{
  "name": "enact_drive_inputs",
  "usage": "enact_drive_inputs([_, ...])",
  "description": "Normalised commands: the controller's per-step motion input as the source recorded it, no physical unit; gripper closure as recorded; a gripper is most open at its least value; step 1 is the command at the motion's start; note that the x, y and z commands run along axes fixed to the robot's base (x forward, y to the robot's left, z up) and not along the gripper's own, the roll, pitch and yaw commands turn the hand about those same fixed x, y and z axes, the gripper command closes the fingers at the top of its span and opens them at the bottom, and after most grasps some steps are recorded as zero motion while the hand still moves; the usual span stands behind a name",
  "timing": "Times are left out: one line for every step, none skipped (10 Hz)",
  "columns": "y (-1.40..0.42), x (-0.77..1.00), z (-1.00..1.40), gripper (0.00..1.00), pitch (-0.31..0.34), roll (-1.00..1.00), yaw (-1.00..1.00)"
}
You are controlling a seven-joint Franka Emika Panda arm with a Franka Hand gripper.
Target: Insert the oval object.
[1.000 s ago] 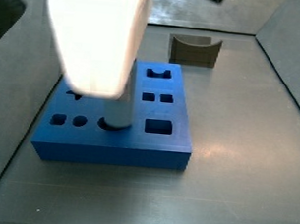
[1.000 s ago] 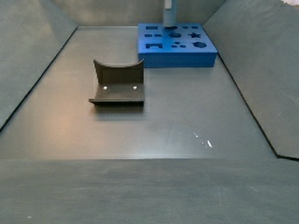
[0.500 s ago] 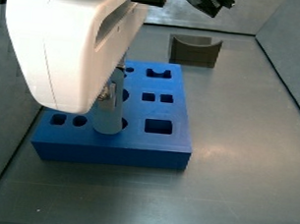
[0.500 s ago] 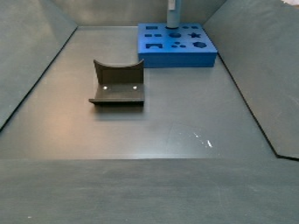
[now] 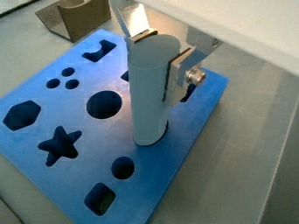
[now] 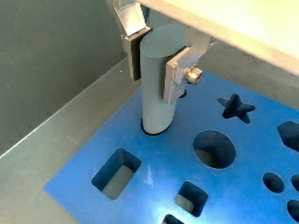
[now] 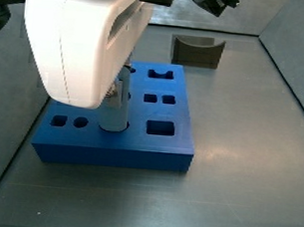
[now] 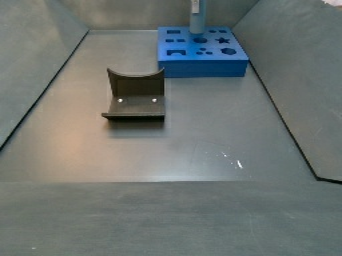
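The oval object (image 5: 149,96) is a pale grey-blue peg standing upright, its lower end in a hole of the blue block (image 5: 181,162). My gripper (image 5: 155,59) is shut on the peg's upper part, one silver finger (image 5: 177,77) on each side. Both wrist views show this grip, with the peg (image 6: 159,87) and the gripper (image 6: 155,63) above the block (image 6: 158,175). In a side view the white arm hides most of the gripper, and the peg (image 7: 115,110) stands on the block (image 7: 111,154). In a side view the peg (image 8: 195,18) is small at the block's (image 8: 201,66) far edge.
The dark brown block with a curved notch (image 7: 197,52) lies on the grey floor away from the blue block, also in a side view (image 8: 134,95). Several other shaped holes, such as a star (image 5: 59,144) and a circle (image 6: 212,147), are in the blue block. Grey walls enclose the floor.
The white arm was blurred a second ago and now stands steady over the block. The peg stays at the same hole, still gripped.
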Motion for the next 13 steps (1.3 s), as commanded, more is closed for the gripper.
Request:
enact_drive_inputs([0.00,0.09,-0.63,1.00,-0.074,0.00,0.00])
enact_drive_inputs([0.00,0.01,-0.60,1.00,-0.066,0.12,0.10])
enact_drive_inputs([0.00,-0.02,-0.41,1.00,-0.079,0.19,0.26])
enact_drive_inputs([0.00,-0.07,-0.38,1.00,-0.083,0.22,0.30])
enact_drive_inputs([0.00,0.00,-0.51,1.00,-0.066,0.12,0.16])
enact_drive_inputs([0.00,0.01,-0.59,1.00,-0.073,0.07,0.07])
enact_drive_inputs([0.00,0.01,-0.57,1.00,-0.090,0.02,0.01])
enact_drive_inputs([0.00,0.10,-0.44,1.00,-0.007,0.00,0.00])
enact_drive_inputs([0.01,0.00,-0.35,1.00,-0.021,-0.03,0.00])
enact_drive_inputs([0.00,0.00,-0.28,1.00,-0.030,-0.10,0.00])
enact_drive_inputs([0.00,0.00,-0.12,1.00,-0.090,-0.10,0.00])
enact_drive_inputs([0.00,-0.01,0.00,1.00,-0.069,-0.03,0.00])
enact_drive_inputs([0.00,0.00,0.00,1.00,0.000,0.00,0.00])
